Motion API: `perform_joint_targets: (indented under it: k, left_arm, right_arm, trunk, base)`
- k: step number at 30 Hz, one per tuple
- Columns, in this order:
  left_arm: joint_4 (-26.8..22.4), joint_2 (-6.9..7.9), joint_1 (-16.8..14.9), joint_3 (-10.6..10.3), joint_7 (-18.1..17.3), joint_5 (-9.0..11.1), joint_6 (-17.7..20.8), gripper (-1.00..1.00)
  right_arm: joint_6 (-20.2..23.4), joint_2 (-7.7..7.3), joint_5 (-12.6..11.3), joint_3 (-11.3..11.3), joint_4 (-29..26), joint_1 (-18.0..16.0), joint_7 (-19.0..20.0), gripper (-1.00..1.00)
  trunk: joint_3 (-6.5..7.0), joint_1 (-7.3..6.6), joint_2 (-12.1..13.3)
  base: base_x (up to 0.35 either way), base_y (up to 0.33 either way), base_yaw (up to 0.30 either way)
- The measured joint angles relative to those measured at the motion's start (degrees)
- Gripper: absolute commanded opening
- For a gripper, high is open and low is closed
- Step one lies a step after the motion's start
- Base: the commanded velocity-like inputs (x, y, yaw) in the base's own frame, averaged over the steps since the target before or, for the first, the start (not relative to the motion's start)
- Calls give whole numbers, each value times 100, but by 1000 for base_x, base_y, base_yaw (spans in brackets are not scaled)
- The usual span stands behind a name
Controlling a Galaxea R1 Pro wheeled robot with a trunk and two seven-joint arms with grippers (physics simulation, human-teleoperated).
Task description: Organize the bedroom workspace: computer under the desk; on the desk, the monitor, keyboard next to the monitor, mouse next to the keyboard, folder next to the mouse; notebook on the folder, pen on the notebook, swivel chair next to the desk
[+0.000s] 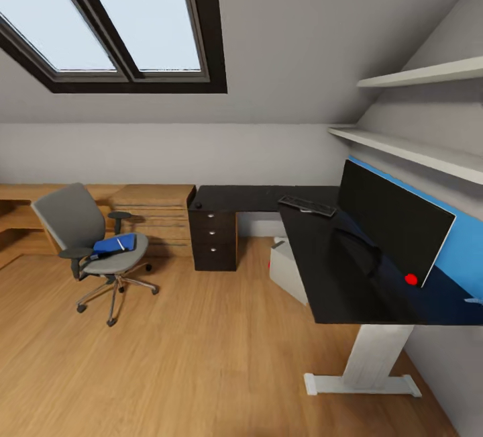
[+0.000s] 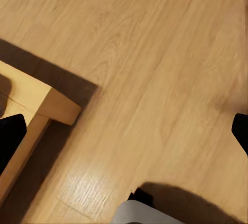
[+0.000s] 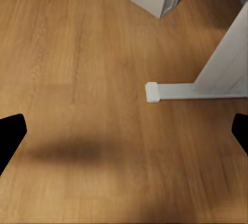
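Sloped grey walls and a wood floor (image 1: 201, 356) frame an attic bedroom seen from the head view, with one large skylight (image 1: 114, 14) at upper left and two white shelves (image 1: 416, 108) at upper right; one L-shaped black desk (image 1: 329, 276) stands at right on a white leg (image 1: 365, 363), with a three-drawer unit (image 1: 215, 235) at its far left end. On the desk sit one monitor (image 1: 392, 222), upright along the blue back panel, and one keyboard (image 1: 307, 205) farther back, just beside the monitor's far end; one light grey computer (image 1: 285, 269) rests on the floor under the desk. One swivel chair (image 1: 90, 242) stands at left, well apart from the desk; its seat holds blue flat items (image 1: 114, 244) with one white pen (image 1: 121, 244) on top. Left gripper (image 2: 126, 131) and right gripper (image 3: 126, 131) each hang over bare floor, fingertips spread wide at the wrist views' edges, grasping nothing.
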Motion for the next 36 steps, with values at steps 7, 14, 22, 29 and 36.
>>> perform_joint_targets:
  k: [7, 14, 22, 29, 36]
  left_arm:
    - [0, -1, 1, 0, 1, 0, 0, 100]
    - [-1, 0, 1, 0, 1, 1, -2, 100]
    - [-1, 0, 2, 0, 1, 1, 0, 100]
    - [-1, 0, 2, 0, 1, 1, 1, 100]
    - [8, -2, 1, 0, -7, 1, 1, 100]
  right_arm:
    - [0, 1, 2, 0, 1, -1, 0, 100]
    - [-1, 1, 5, 2, 2, -1, 1, 100]
    - [-1, 1, 11, 8, 2, -1, 1, 100]
    - [-1, -6, 13, 8, -5, -1, 1, 100]
    - [-2, -8, 13, 8, 0, -1, 0, 100]
  trunk:
    - [2, 0, 0]
    - [2, 0, 0]
    - [2, 0, 0]
    - [2, 0, 0]
    - [2, -1, 0]
  base:
    - [191, 303, -215]
    - [197, 300, -26]
    - [201, 299, -2]
    - [224, 278, 0]
    - [306, 64, 0]
